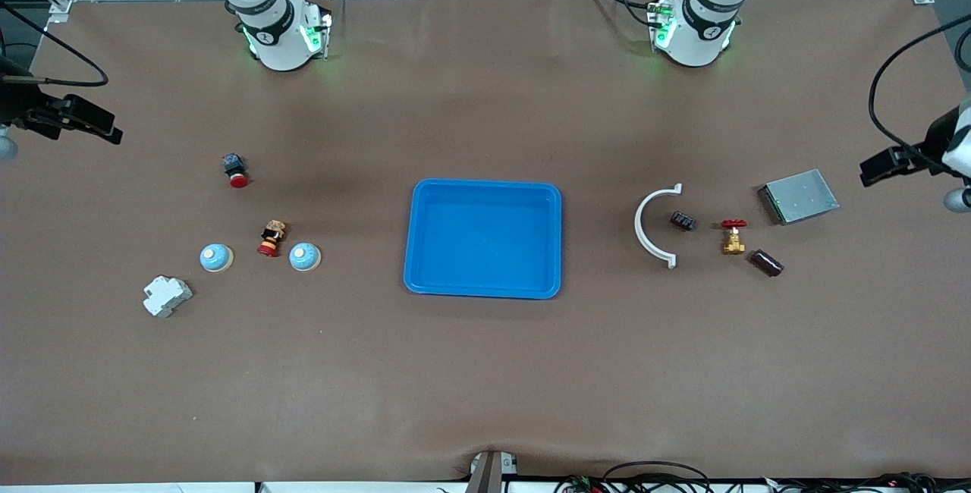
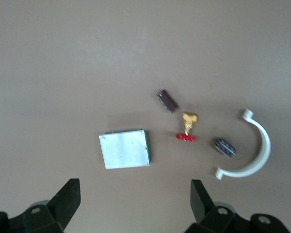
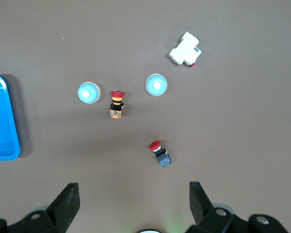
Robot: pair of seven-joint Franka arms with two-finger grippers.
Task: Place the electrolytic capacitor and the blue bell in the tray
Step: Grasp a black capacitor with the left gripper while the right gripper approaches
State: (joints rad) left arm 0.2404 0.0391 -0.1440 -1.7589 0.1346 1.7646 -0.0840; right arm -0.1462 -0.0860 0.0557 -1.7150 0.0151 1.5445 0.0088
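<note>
The bright-blue tray lies empty at mid-table; its rim shows in the right wrist view. Two blue bells sit toward the right arm's end, also in the right wrist view. A dark brown cylindrical capacitor lies toward the left arm's end. My left gripper is open and empty over the table's left-arm end. My right gripper is open and empty over the right-arm end.
Near the capacitor are a brass valve with a red handle, a small black part, a white curved clamp and a metal box. By the bells are two red-capped buttons and a white breaker.
</note>
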